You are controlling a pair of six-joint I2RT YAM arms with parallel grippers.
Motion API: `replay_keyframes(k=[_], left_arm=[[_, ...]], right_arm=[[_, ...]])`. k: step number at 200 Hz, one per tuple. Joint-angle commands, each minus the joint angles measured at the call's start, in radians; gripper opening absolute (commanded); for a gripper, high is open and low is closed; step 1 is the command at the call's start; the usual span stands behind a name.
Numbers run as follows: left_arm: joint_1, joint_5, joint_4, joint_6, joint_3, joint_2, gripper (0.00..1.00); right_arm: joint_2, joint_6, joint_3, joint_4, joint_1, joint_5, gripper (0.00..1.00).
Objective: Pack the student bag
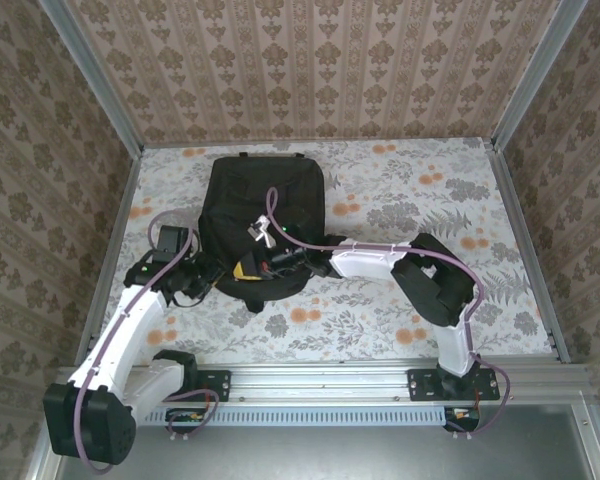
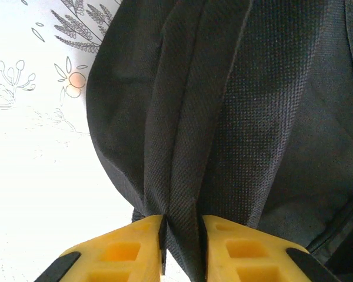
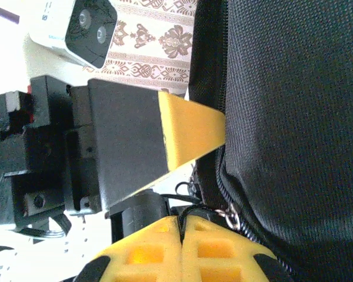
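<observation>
At the student bag (image 1: 242,195) edge, left jaws pinch its fabric; right jaws closed.

We've got the student bag (image 1: 242,200) lying flat on the flowery table (image 1: 420,230), left of centre toward the far side. Big, black, soft woven fabric, one edge bunched into folds (image 2: 176,170), little metal zip pull (image 3: 230,216) showing.

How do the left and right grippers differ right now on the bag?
The left gripper has a thick fold of the bag between its fingers, so they stand apart; right gripper has fingers pressed together. Left grips the bag's edge; right sits by the zipper pull, perhaps pinching a thin cord. Both have yellow fingers at the bag.
</observation>
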Motion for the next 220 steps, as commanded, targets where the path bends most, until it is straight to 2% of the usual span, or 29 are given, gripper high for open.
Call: replay_keyframes(k=[1, 30, 60, 82, 162, 173, 220], left_arm=[[0.014, -0.018, -0.012, 0.023, -0.012, -0.013, 0.2], [0.022, -0.024, -0.011, 0.036, -0.014, -0.014, 0.08], [0.023, -0.041, -0.015, 0.059, -0.011, -0.021, 0.0], [0.025, -0.055, -0.027, 0.078, -0.006, -0.021, 0.0], [0.055, -0.049, -0.044, 0.116, 0.003, -0.021, 0.0], [0.058, -0.049, -0.046, 0.118, 0.002, -0.021, 0.0], [0.06, -0.036, -0.036, 0.129, -0.004, -0.009, 0.0]], right_arm=[[-0.065, -0.052, -0.024, -0.048, -0.004, -0.01, 0.0], [-0.093, -0.1, -0.037, -0.12, -0.004, -0.012, 0.0], [-0.11, -0.162, -0.037, -0.207, -0.002, -0.049, 0.0], [-0.122, -0.186, -0.048, -0.25, -0.006, -0.049, 0.0], [-0.184, -0.146, -0.143, -0.17, -0.057, -0.046, 0.0], [-0.191, -0.121, -0.169, -0.108, -0.065, -0.055, 0.0], [-0.144, 0.135, -0.245, 0.378, -0.071, -0.069, 0.0]])
